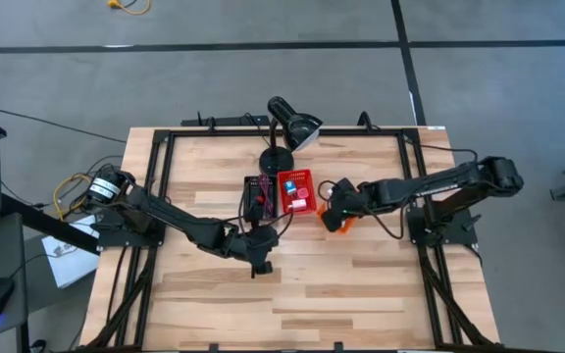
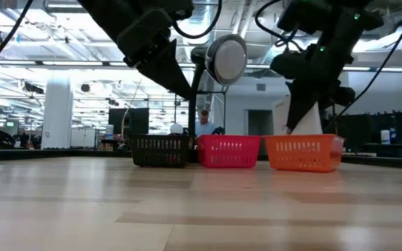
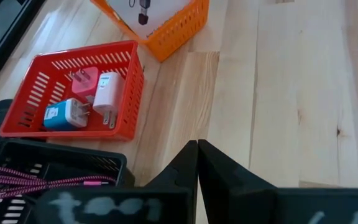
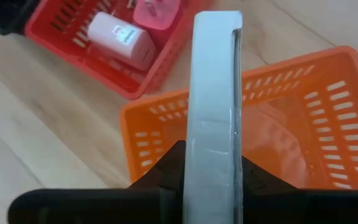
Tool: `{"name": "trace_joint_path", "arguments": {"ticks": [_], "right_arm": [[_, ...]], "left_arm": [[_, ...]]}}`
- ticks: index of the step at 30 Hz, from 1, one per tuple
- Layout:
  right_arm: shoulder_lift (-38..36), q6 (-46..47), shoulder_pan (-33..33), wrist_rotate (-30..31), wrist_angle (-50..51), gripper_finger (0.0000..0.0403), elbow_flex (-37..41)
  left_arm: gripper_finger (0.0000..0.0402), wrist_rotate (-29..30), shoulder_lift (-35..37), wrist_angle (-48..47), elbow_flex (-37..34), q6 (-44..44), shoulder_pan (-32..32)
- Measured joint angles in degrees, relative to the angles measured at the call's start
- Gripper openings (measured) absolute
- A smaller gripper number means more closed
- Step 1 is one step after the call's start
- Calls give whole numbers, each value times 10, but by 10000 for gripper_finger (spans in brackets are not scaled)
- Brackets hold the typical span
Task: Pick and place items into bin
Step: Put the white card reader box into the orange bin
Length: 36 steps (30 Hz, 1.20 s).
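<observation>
A red bin (image 3: 127,62) holds a red-pink piece (image 3: 83,81), a white-pink piece (image 3: 107,92) and a blue cube (image 3: 66,114). Next to it, a black bin (image 3: 55,163) holds a maroon cord (image 3: 36,182). My right gripper (image 4: 213,155) hangs over the orange bin (image 1: 339,222) and is shut on a white card (image 4: 215,81). My left gripper (image 3: 197,146) is shut and touches nothing. It hovers over bare table near the black bin (image 1: 257,196). In the low view the three bins (image 2: 229,150) stand in a row. My right gripper pinches the white card between its two fingers, one on each broad face, near the card's upper end (image 4: 215,134). It comes from above. The card stands upright, its lower end (image 2: 306,122) dipping inside the orange bin (image 2: 304,152); the bin wall hides whether it touches the floor.
A black desk lamp (image 1: 292,129) stands at the table's far edge behind the bins. Black rails (image 1: 161,157) frame the table. Bare wood (image 1: 341,294) lies toward the near edge. A person (image 2: 202,123) shows far off in the room.
</observation>
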State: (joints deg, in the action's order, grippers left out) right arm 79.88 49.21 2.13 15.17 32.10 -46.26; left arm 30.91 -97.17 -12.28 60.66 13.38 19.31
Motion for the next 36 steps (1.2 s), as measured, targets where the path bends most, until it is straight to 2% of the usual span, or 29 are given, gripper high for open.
{"name": "trace_joint_path", "arguments": {"ticks": [6,20,28,36], "right_arm": [[12,-17,11,-1,6,58,0],[55,-22,36,14,10,116,-1],[30,-42,34,14,61,156,-26],[-8,-72,33,39,100,153,-54]], "left_arm": [[0,5,0,-4,0,0,0],[0,10,0,-7,0,12,0],[0,10,0,-8,0,14,0],[0,10,0,-9,0,14,0]]}}
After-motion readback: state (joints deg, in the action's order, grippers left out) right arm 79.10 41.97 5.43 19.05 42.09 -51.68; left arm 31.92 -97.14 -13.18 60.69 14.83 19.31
